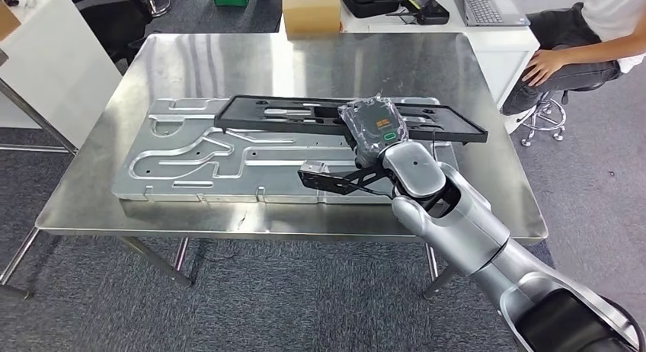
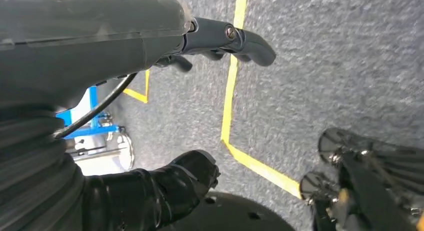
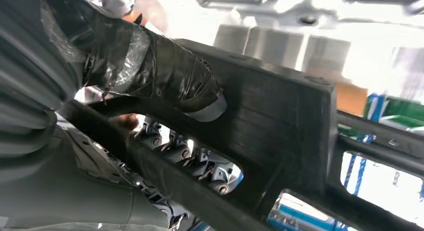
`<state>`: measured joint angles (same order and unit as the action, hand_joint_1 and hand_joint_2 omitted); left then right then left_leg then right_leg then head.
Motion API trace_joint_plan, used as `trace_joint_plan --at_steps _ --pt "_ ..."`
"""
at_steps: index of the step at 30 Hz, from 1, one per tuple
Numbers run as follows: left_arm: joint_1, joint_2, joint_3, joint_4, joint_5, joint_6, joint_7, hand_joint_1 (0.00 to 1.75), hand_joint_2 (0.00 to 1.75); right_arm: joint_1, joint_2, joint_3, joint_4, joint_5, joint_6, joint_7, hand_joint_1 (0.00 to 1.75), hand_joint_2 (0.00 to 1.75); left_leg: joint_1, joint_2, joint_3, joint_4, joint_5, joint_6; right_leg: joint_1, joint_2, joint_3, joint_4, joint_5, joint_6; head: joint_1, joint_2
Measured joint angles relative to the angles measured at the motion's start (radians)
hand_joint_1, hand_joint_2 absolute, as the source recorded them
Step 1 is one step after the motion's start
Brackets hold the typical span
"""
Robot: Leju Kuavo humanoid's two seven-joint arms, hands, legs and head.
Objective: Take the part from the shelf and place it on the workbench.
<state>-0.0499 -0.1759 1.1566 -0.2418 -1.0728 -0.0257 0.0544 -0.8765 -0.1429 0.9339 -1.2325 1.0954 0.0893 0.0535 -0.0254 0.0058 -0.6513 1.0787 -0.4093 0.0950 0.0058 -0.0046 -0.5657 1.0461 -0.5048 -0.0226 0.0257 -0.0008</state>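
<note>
**Spotter:** What have you got nearest the camera?

**Operator:** My right hand (image 1: 372, 126), centre-right of the head view, is clasped on the part (image 1: 305, 114), a long black frame with cut-outs. In the right wrist view my thumb (image 3: 170, 73) presses one of its bars. The left hand (image 2: 165, 186) hangs over the carpet (image 2: 320, 76), fingers apart, holding nothing.

**Spotter:** Where's the part sitting?

**Operator:** Across the middle, over the grooved metal plate (image 1: 190, 158) on the steel workbench (image 1: 99, 192). Whether it's resting or just above, I can't tell.

**Spotter:** How will it handle?

**Operator:** I judge it stiff and fairly light, but long, so gripped near one end it may droop or twist. Nearer its middle would balance better. That polished steel looks slippery.

**Spotter:** And beyond?

**Operator:** Upper centre a cardboard box (image 1: 311, 9), upper right a seated person (image 1: 586, 40) at a white desk (image 1: 487, 40).
</note>
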Motion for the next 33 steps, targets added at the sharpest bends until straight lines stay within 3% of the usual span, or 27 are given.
trace_joint_plan --at_steps 1,4,7,8,9,10,12,14,16,19,22,23,24,25,27,28,30,33 --pt "-0.002 -0.001 0.000 0.000 0.000 0.000 0.000 0.00 1.75 0.001 0.000 0.000 0.000 0.000 0.000 0.000 1.75 1.75 -0.003 -0.001 0.007 -0.018 0.001 0.002 -0.002 -0.002 0.003 -0.007 0.001 0.005 -0.001 0.000" --pt "-0.004 -0.004 0.000 0.000 0.000 0.001 0.000 0.00 1.75 -0.002 -0.001 0.000 -0.001 0.000 -0.002 -0.001 1.75 1.75 0.012 -0.001 0.052 -0.092 -0.005 -0.009 0.001 -0.002 -0.009 0.017 -0.018 0.017 0.001 0.000" --pt "-0.004 -0.005 0.000 0.000 -0.001 0.002 0.000 0.00 1.75 0.000 -0.005 0.000 0.003 0.000 -0.002 -0.001 1.75 1.75 0.019 -0.007 0.073 -0.109 -0.015 -0.021 -0.010 0.005 -0.104 0.183 -0.078 0.033 0.002 0.000" --pt "-0.004 -0.005 0.000 0.000 -0.001 0.002 0.000 0.00 1.75 0.004 -0.005 0.000 0.006 0.000 -0.001 -0.002 1.75 1.75 0.020 -0.010 0.077 -0.106 -0.021 -0.025 -0.015 0.005 -0.132 0.224 -0.081 0.039 0.002 0.000" --pt "-0.004 -0.005 0.000 0.000 -0.001 0.001 0.000 0.00 1.75 0.007 -0.006 0.000 0.007 0.000 -0.001 -0.002 1.75 1.75 0.022 -0.013 0.082 -0.099 -0.030 -0.029 -0.020 0.005 -0.145 0.230 -0.063 0.044 0.002 0.000" --pt "-0.004 -0.005 0.000 0.000 -0.001 0.001 0.000 0.00 1.75 0.009 -0.006 0.000 0.008 0.000 -0.001 -0.002 1.75 1.75 0.024 -0.017 0.087 -0.091 -0.039 -0.034 -0.024 0.005 -0.140 0.199 -0.026 0.049 0.002 0.000" --pt "-0.003 -0.007 0.000 0.000 -0.001 0.001 0.000 0.00 1.75 0.009 -0.007 0.000 0.009 0.000 -0.001 -0.002 1.75 1.75 0.028 -0.021 0.095 -0.071 -0.062 -0.045 -0.027 0.006 -0.099 0.092 0.047 0.054 0.002 0.000" --pt "-0.003 -0.007 0.000 0.000 -0.001 0.002 0.000 0.00 1.75 0.008 -0.008 0.000 0.010 0.000 -0.002 -0.002 1.75 1.75 0.029 -0.024 0.092 -0.054 -0.076 -0.057 -0.023 0.008 -0.068 0.027 0.059 0.045 0.002 0.000" --pt "-0.005 -0.008 0.000 0.000 -0.002 0.003 0.000 0.00 1.75 0.009 -0.008 0.000 0.011 0.000 -0.002 -0.002 1.75 1.75 0.028 -0.025 0.086 -0.049 -0.080 -0.067 -0.017 0.010 -0.063 0.015 0.046 0.030 0.002 0.000" --pt "-0.008 -0.009 0.000 0.000 -0.004 0.006 0.000 0.00 1.75 0.010 -0.008 0.000 0.011 0.000 -0.002 -0.001 1.75 1.75 0.031 -0.019 0.071 -0.013 -0.104 -0.082 -0.023 0.007 -0.049 0.004 0.042 0.012 0.000 0.000" --pt "-0.007 -0.009 0.000 0.000 -0.004 0.008 0.000 0.00 1.75 0.011 -0.007 0.000 0.013 0.000 -0.002 -0.001 1.75 1.75 0.037 -0.013 -0.026 0.162 -0.166 -0.094 -0.026 0.004 -0.034 -0.002 0.036 0.003 -0.001 0.000" --pt "-0.007 -0.009 0.000 0.000 -0.004 0.008 0.000 0.00 1.75 0.014 -0.007 0.000 0.015 0.000 -0.002 -0.001 1.75 1.75 0.038 -0.012 -0.063 0.213 -0.174 -0.096 -0.026 0.004 -0.031 -0.002 0.033 0.002 -0.001 0.000" --pt "-0.007 -0.009 0.000 0.000 -0.005 0.008 0.001 0.00 1.75 0.017 -0.007 0.000 0.017 0.000 -0.002 -0.002 1.75 1.75 0.039 -0.012 -0.085 0.233 -0.164 -0.096 -0.027 0.003 -0.026 -0.001 0.029 0.002 -0.001 0.000" --pt "-0.006 -0.009 0.000 0.000 -0.005 0.008 0.001 0.00 1.75 0.020 -0.007 0.000 0.019 0.000 -0.003 -0.002 1.75 1.75 0.039 -0.012 -0.088 0.214 -0.133 -0.095 -0.027 0.004 -0.020 -0.001 0.025 0.003 -0.001 0.000" --pt "-0.006 -0.009 0.000 0.000 -0.006 0.008 0.002 0.00 1.75 0.023 -0.007 0.000 0.023 0.000 -0.003 -0.002 1.75 1.75 0.039 -0.011 -0.049 0.094 -0.046 -0.091 -0.029 0.004 -0.005 -0.001 0.013 0.010 -0.001 0.000" --pt "-0.005 -0.009 0.000 0.000 -0.006 0.008 0.002 0.00 1.75 0.023 -0.008 0.000 0.025 0.000 -0.004 -0.002 1.75 1.75 0.037 -0.011 -0.023 0.034 -0.016 -0.088 -0.027 0.005 0.001 -0.001 0.008 0.015 -0.001 0.000" --pt "-0.006 -0.010 0.000 0.000 -0.005 0.007 0.002 0.00 1.75 0.024 -0.008 0.000 0.030 0.000 -0.007 -0.004 1.75 1.75 0.034 -0.012 0.006 -0.033 -0.003 -0.087 -0.023 0.005 0.002 -0.001 0.004 0.023 -0.001 0.000" --pt "-0.008 -0.012 0.002 0.000 0.000 0.005 -0.001 0.00 1.75 0.031 -0.008 0.000 0.039 0.000 -0.010 -0.008 1.75 1.75 0.033 -0.015 0.011 -0.048 -0.006 -0.090 -0.021 0.002 0.003 -0.007 0.005 0.017 -0.001 0.000"
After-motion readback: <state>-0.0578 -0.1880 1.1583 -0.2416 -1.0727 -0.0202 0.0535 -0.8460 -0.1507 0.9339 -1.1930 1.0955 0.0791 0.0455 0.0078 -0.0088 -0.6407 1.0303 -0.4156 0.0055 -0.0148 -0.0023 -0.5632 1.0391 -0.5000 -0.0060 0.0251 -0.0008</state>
